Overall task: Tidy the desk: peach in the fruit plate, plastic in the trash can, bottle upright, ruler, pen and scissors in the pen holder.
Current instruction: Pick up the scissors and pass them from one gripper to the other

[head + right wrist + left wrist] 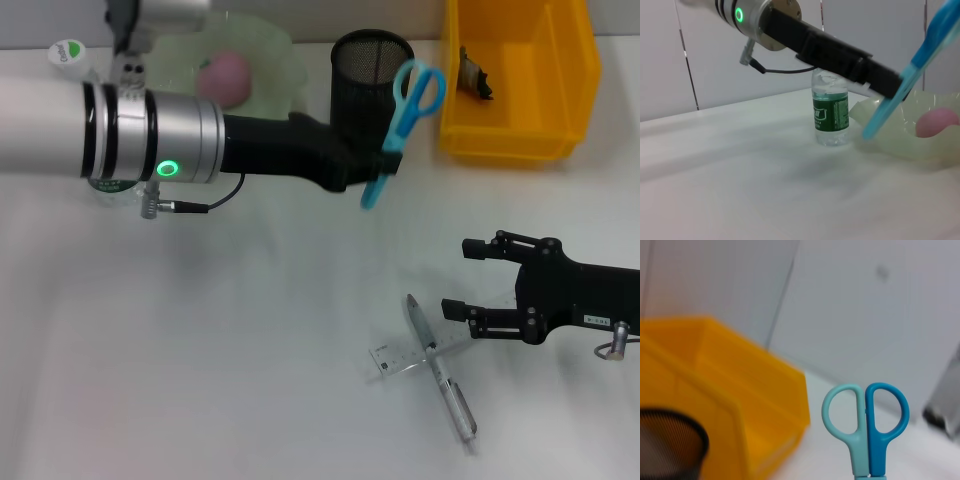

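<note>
My left gripper (388,160) is shut on blue scissors (403,120) and holds them in the air just right of the black mesh pen holder (370,75), handles up; the handles also show in the left wrist view (866,430). The pink peach (224,78) lies in the pale green fruit plate (275,55). The bottle (830,112) stands upright behind my left arm. A clear ruler (405,358) and a silver pen (440,368) lie crossed on the desk. My right gripper (456,278) is open just right of them. A crumpled piece (474,72) lies in the yellow trash bin (520,140).
The left forearm (150,135) stretches across the back left of the desk. The yellow bin stands right of the pen holder at the back edge. The white desk (200,350) spreads in front.
</note>
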Robot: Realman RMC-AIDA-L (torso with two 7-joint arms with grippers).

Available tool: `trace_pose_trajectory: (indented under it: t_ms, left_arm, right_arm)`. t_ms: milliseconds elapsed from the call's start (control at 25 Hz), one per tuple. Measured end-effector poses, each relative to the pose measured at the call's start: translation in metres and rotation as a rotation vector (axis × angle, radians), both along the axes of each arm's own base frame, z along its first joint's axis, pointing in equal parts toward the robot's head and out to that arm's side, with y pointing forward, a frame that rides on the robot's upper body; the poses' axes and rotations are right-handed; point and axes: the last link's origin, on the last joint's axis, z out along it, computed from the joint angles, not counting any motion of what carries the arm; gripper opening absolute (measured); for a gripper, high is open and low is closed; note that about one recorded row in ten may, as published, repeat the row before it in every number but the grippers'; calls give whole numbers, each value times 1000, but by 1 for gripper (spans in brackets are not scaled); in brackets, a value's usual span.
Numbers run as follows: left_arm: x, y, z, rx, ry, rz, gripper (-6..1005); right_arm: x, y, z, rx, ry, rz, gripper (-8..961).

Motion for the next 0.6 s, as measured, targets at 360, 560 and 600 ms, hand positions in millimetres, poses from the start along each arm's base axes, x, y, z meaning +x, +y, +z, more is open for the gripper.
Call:
trace_pose_trajectory:
  t_ms: [360, 560, 600]
  left_arm:
    - [-23, 12, -13, 309, -248, 2, 225]
    - [-20, 23, -17, 419, -267, 30, 225]
    - [-18, 27, -19, 445, -253, 30, 225]
  right_arm:
    - [0, 0, 0, -4, 3, -10, 824]
    - [1, -1, 0, -4, 4, -12, 824]
    - [1, -1, 0, -4, 4, -12, 824]
